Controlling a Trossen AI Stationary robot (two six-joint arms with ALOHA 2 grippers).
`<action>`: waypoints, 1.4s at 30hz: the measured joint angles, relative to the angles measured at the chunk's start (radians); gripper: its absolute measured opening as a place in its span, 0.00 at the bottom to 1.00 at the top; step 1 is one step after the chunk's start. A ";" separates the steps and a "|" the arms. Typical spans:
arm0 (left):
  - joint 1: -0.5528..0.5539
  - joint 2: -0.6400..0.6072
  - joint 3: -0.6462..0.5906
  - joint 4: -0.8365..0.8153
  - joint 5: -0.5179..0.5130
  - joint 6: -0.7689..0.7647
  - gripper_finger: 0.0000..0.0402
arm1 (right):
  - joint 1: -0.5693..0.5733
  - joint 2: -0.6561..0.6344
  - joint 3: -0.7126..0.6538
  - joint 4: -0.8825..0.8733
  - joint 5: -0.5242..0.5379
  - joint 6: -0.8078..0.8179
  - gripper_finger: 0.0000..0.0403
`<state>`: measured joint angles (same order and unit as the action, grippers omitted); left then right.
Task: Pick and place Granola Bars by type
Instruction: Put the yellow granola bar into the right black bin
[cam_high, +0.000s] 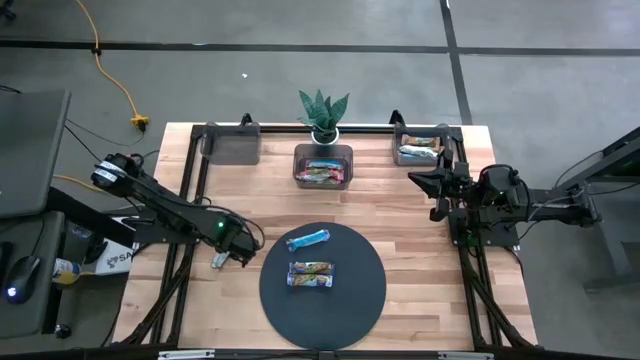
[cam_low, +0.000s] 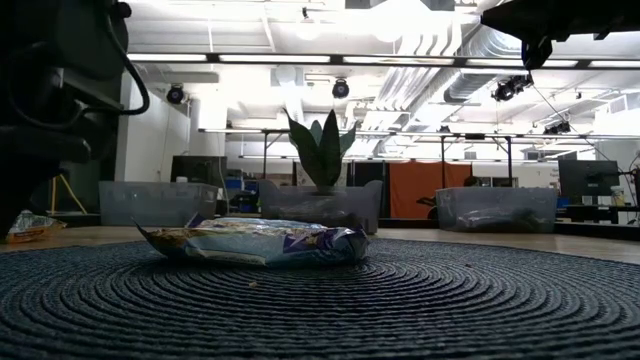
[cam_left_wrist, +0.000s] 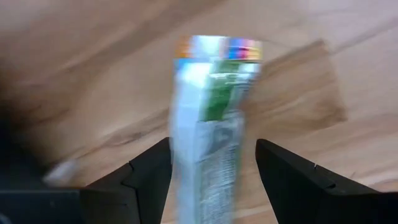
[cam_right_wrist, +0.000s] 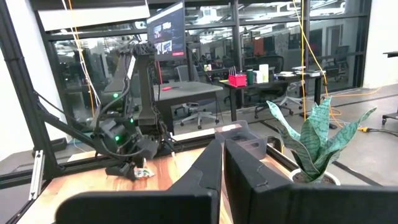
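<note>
My left gripper (cam_high: 228, 254) (cam_left_wrist: 213, 168) is open and low over the bare wood left of the round dark mat (cam_high: 365, 300). A silver-green granola bar (cam_left_wrist: 214, 106) (cam_high: 219, 261) lies between its two fingers; the view is blurred. A blue bar (cam_high: 308, 239) and two multicoloured bars (cam_high: 311, 273) (cam_low: 255, 241) lie flat on the mat. More bars sit in the middle bin (cam_high: 323, 168) and the right bin (cam_high: 420, 150). My right gripper (cam_high: 428, 186) (cam_right_wrist: 224, 163) is shut and waits above the table's right side.
An empty clear grey bin (cam_high: 232, 143) stands at the far left, and a potted plant (cam_high: 324, 115) stands behind the middle bin. Black frame rails (cam_high: 190, 190) run along the table's left and right sides. Bare wood lies between the mat and the bins.
</note>
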<state>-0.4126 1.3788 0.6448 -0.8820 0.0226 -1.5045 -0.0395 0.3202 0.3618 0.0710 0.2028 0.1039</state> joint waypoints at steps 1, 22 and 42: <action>0.000 0.000 -0.012 0.039 0.008 0.005 0.56 | 0.000 0.000 0.000 0.000 0.000 0.000 0.00; 0.001 -0.005 -0.062 0.121 0.038 0.057 0.34 | 0.000 0.000 0.000 0.000 0.000 0.000 0.00; -0.001 -0.002 -0.046 0.124 -0.001 0.125 0.11 | 0.000 0.000 0.000 0.000 0.000 0.000 0.00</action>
<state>-0.4133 1.3766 0.5987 -0.7578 0.0219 -1.3796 -0.0395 0.3202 0.3618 0.0711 0.2028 0.1039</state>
